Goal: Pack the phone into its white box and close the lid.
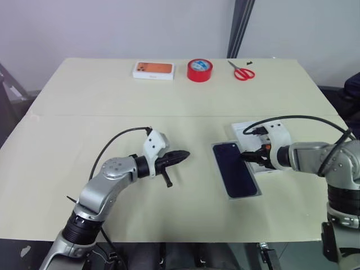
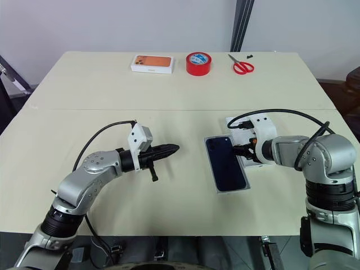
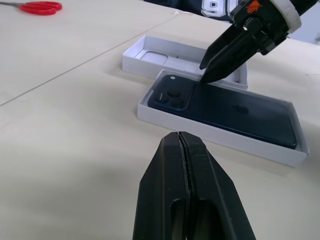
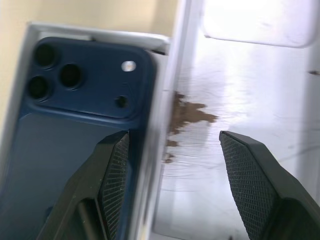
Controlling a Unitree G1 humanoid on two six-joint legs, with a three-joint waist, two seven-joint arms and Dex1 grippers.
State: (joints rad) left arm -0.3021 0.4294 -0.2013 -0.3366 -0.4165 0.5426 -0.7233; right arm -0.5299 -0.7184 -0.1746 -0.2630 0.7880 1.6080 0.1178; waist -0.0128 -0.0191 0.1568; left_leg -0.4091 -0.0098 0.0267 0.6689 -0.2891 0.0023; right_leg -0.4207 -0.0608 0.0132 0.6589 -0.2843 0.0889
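Note:
The dark navy phone (image 1: 235, 169) lies back up inside the shallow white box (image 3: 220, 137) on the table's right half, its camera cluster at the far end. My right gripper (image 1: 244, 156) hovers open at the box's right wall. One finger is over the phone (image 4: 75, 100) and the other over a second shallow white piece (image 3: 150, 55) with a rounded recess, which touches the box's far right side. I cannot tell whether that piece is the lid. My left gripper (image 1: 185, 153) is shut on nothing, pointing level toward the box from the left, a short way off.
Along the table's far edge stand a white box printed with an orange phone (image 1: 153, 70), a red tape roll (image 1: 199, 70) and red-handled scissors (image 1: 242, 72). A seam crosses the beige tabletop (image 1: 84, 115) from side to side.

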